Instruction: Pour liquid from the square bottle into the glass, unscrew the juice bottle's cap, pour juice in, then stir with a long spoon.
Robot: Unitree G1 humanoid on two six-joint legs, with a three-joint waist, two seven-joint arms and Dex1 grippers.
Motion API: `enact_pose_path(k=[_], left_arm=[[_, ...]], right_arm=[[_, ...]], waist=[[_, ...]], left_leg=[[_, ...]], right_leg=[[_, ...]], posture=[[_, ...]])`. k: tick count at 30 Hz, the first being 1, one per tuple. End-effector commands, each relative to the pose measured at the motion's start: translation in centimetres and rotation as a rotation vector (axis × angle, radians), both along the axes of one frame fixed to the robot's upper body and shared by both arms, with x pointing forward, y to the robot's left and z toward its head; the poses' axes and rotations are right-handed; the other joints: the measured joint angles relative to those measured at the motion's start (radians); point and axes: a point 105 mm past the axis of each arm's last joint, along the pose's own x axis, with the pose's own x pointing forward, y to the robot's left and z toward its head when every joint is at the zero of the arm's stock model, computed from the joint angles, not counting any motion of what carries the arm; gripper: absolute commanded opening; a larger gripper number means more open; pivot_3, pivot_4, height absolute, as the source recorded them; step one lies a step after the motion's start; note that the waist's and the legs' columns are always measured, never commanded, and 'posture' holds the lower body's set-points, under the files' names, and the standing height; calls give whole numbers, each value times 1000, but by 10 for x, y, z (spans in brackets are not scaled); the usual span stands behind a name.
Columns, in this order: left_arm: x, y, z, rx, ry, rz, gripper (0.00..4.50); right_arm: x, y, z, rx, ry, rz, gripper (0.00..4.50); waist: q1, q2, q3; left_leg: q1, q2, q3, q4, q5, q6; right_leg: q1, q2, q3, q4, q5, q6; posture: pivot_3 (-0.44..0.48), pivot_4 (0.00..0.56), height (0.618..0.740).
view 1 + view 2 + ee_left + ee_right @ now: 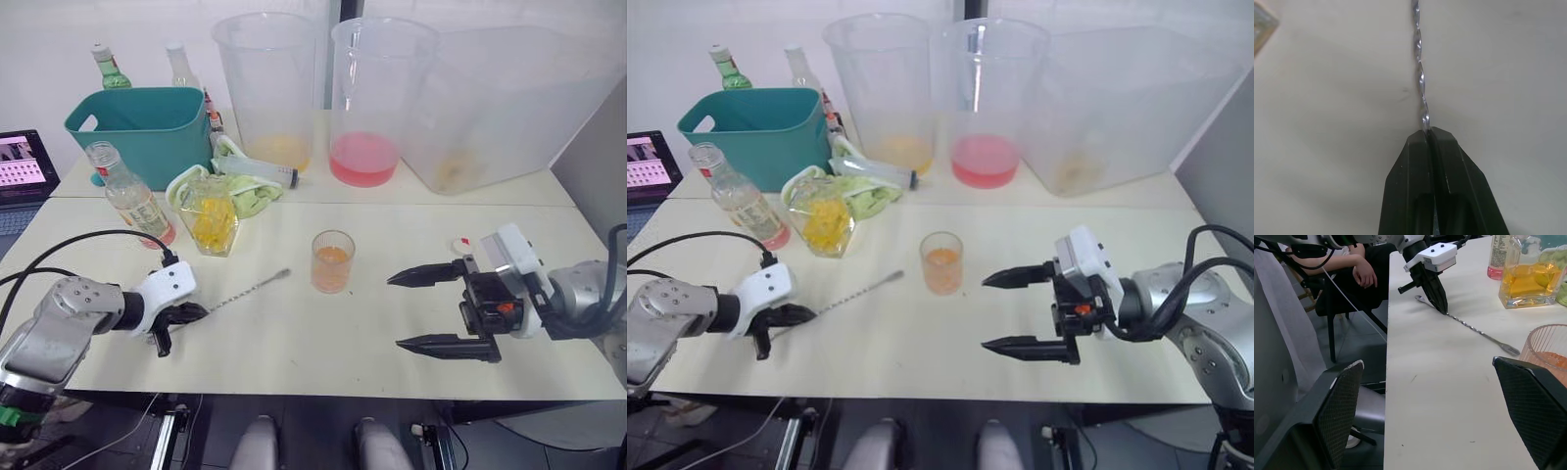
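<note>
On the table [294, 323], near its front edge on my left, my left gripper [186, 315] is pinched shut on the spoon [245, 291]. The left wrist view shows the two fingers [1415, 181] pressed together on the twisted shaft close to one end. The spoon lies flat, its other end pointing toward the glass [332, 260] and stopping just short of it.

The glass stands mid-table, partly filled with orange-pink liquid, so I judge both pours done and the stirring step in hand. The square bottle [212, 217], with yellow liquid in it, stands behind the spoon, beside a green cloth [245, 191]. The juice bottle [130, 196] is to its left, uncapped, with only a little pink juice at the bottom. The cap [460, 243] sits on the table just behind my right gripper [423, 311].

That right gripper hangs with its jaws spread wide and nothing in them, near the glass on its right side but apart from it.

Next I would have to lift the spoon off the table, swing it upright and lower its end into the glass (the shaft is thin, and a grip this near the end may let it twist or slip). I would keep clear of the rim, since a light glass could tip. The right gripper is well placed to steady it.
</note>
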Motion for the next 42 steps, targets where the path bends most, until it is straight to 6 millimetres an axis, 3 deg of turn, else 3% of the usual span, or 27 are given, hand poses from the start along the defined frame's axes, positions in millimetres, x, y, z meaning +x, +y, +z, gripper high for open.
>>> enact_pose_path(k=[1, 5, 9, 15, 17, 21, 25, 32, 35, 42], left_arm=[[8, -3, 29, -69, -67, 24, 8], [13, -9, 56, -209, -96, 67, 8], [20, -36, 104, -435, -186, 22, 8], [22, -80, 127, -555, -267, -45, 8], [24, -94, 132, -570, -318, -61, 8], [29, -117, 139, -589, -436, -92, 8], [31, -126, 138, -587, -510, -83, 8], [29, -135, 130, -614, -486, -76, 8], [29, -141, 127, -616, -477, -81, 8], [27, -146, 121, -614, -444, -93, 8]], right_arm=[[0, -1, 10, 2, -46, 16, 4500], [1, -2, 15, 38, 54, 21, 4500], [20, 1, 31, 177, 137, -79, 4500], [52, 12, 42, 305, 98, -215, 4500], [77, 6, 43, 352, 85, -358, 4500], [99, 10, 54, 493, 122, -475, 4500], [102, 23, 64, 607, 198, -481, 4500], [110, 36, 73, 740, 352, -487, 4500], [124, 45, 68, 757, 431, -542, 4500], [135, 50, 70, 803, 475, -582, 4500]], waist=[[0, 0, 0], [-1, 0, 0], [0, -2, 1], [-3, -3, 1], [-3, -3, 1], [-3, -3, 1], [-6, -2, 1], [-18, -2, 1], [-24, -2, 1], [-27, -2, 1]], left_leg=[[0, 0, 0, 0, 0, 0], [-1, 0, 0, 0, 0, 0], [-3, 0, -2, 1, 0, 0], [-3, -1, -3, 1, 0, 0], [-4, -1, -3, 2, 0, 0], [-4, -1, -3, 2, 0, 0], [-4, -1, -3, 1, 0, 0], [-4, -1, -4, 1, 0, 0], [-4, -1, -4, 1, 0, 0], [-4, -1, -4, 1, 0, 0]], right_leg=[[0, 0, 0, 0, 0, 0], [0, 0, -1, 0, 0, 0], [-1, 0, -2, 1, 0, 0], [-1, 0, -2, 2, 0, 0], [-2, -1, -2, 2, 0, 0], [-2, 0, -2, 3, 1, 0], [-3, 0, -1, 3, 1, -1], [-3, 0, -2, 4, 1, -1], [-3, 0, -1, 4, 1, -1], [-4, 0, -1, 6, 1, -1]], posture=[[0, 150, 733], [0, 150, 733], [0, 150, 733], [0, 150, 733], [0, 150, 733], [0, 150, 733], [0, 150, 733], [0, 150, 733], [0, 150, 733], [0, 150, 733]])
